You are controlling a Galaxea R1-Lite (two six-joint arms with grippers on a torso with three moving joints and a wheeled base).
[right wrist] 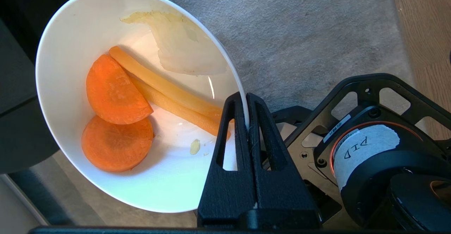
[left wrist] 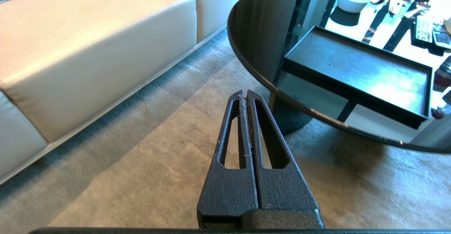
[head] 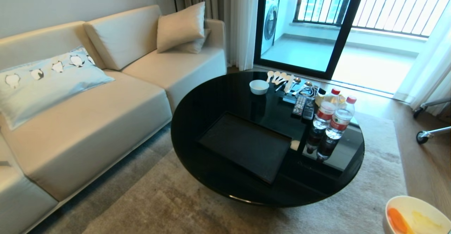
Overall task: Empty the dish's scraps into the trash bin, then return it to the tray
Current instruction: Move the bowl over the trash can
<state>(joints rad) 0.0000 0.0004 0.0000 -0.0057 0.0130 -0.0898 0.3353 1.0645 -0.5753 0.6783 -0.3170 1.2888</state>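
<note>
Head view first: the dish [head: 417, 215] is being shown only in part at the lower right corner, low over the carpet and well apart from the round tabletop [head: 225, 96]. One tray [head: 246, 146] is lying bare on that tabletop. One smaller white bowl [head: 259, 86], two water bottles [head: 333, 116] and two remote controls [head: 304, 108] are being counted beyond it. No trash bin is being shown in any view.

Left wrist view: the left gripper [left wrist: 245, 94] is being held over the carpet beside the table, its fingers pressed together on nothing.

Right wrist view: the right gripper [right wrist: 245, 98] is being kept pinched on the dish's thin rim, one finger inside and one outside. The dish is being held tilted. The scraps [right wrist: 141, 96] are being counted as two round carrot slices, two carrot sticks and one pale leafy piece, with a few crumbs. The dish is being judged stiff, glossy, slippery and breakable; a rim pinch is being judged the only workable hold, liable to swivel during tipping. The scraps are being judged light and moist, possibly clinging.
</note>
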